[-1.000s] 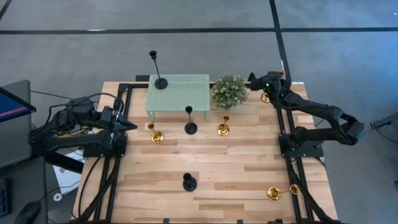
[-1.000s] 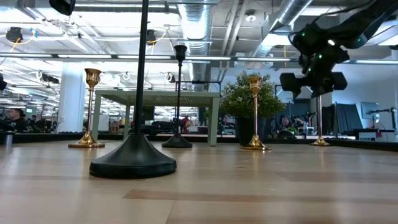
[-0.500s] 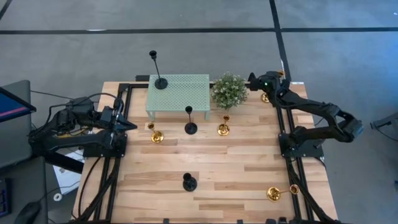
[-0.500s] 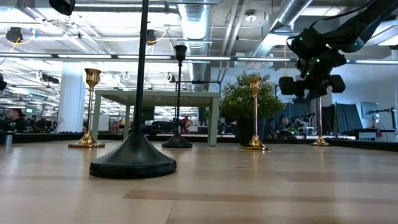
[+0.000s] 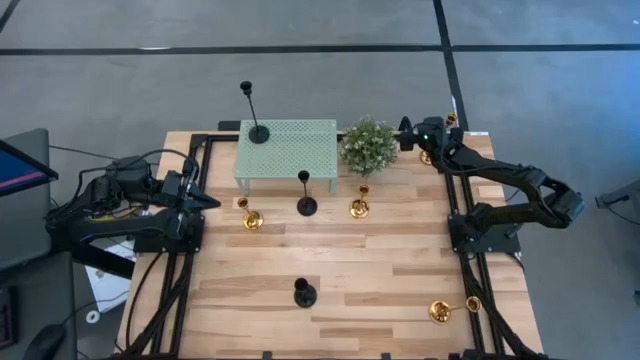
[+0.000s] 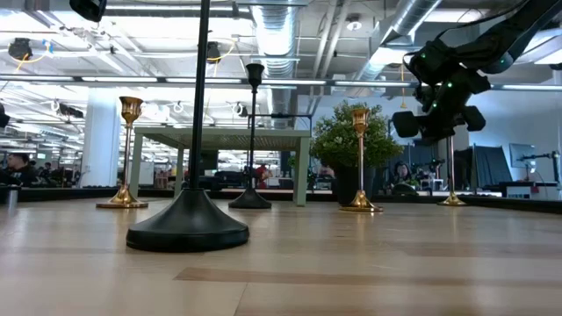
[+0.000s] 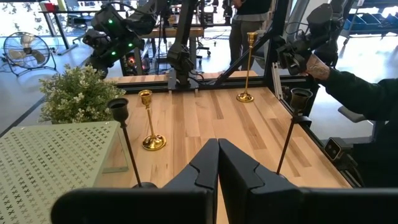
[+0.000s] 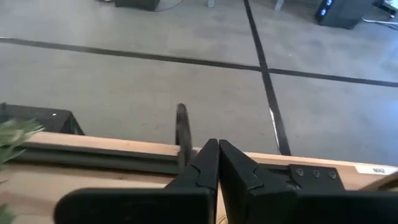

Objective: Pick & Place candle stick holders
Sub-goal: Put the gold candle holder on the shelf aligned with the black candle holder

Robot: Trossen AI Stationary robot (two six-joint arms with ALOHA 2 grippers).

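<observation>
Open wood (image 5: pixel 380 270) mid-table; plant (image 5: pixel 369 145) and mint table (image 5: pixel 288 150) crowding the far edge.

Gold holders (image 5: pixel 360 208) are gleaming beside matte black holders (image 5: pixel 306 205) on the pale wood-striped table (image 5: pixel 380 270). The stand (image 5: pixel 290 148) is showing mint green with a dotted mesh pattern, the plant (image 5: pixel 369 145) bushy green.

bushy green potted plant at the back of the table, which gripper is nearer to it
Right. The right gripper hovers just beside the bushy green potted plant; the left gripper waits far across, past the mint-green mesh-top table.
</observation>
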